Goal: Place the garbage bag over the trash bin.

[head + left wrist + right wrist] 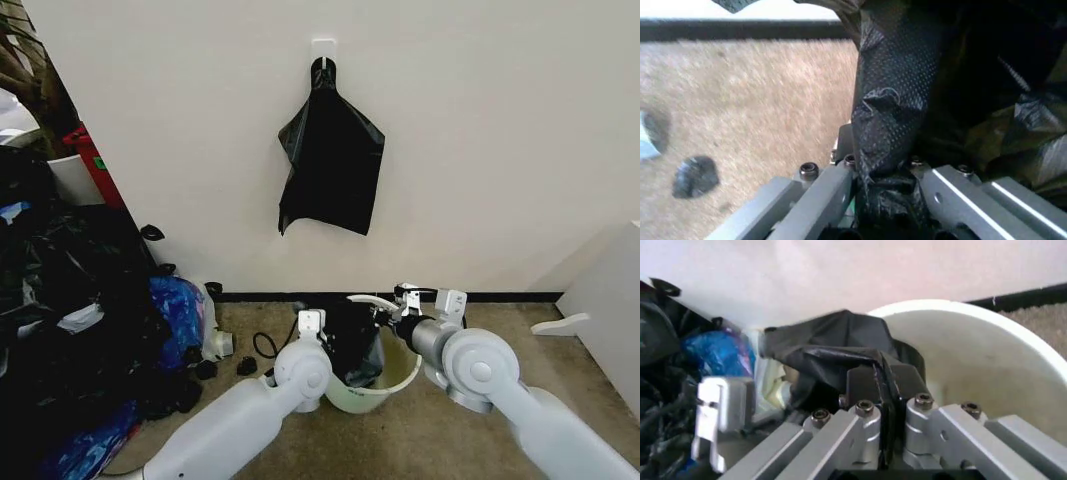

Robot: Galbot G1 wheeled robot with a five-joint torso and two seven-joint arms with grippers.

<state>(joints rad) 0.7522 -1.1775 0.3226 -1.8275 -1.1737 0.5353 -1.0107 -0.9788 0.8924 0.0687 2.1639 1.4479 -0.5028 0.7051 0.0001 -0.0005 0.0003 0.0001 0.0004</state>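
The trash bin (398, 386) is a round white bucket standing on the carpet close to the wall. The garbage bag (352, 342), black and crinkly, is bunched over the bin's left half and hangs partly inside it. My left gripper (318, 323) is at the bag's left side and my right gripper (383, 312) at its top right edge, over the bin's mouth. The left wrist view shows my left gripper (881, 162) shut on a fold of the bag (897, 85). In the right wrist view my right gripper (883, 385) is shut on the bag's edge (830, 337), with the bin's inner wall (987, 355) behind.
Flat black bags (332, 165) hang from a white hook on the wall above. A heap of stuffed black sacks (60, 300) and a blue bag (178, 312) crowd the left side, with a red container (95, 160) behind. A white panel (610, 300) stands at the right.
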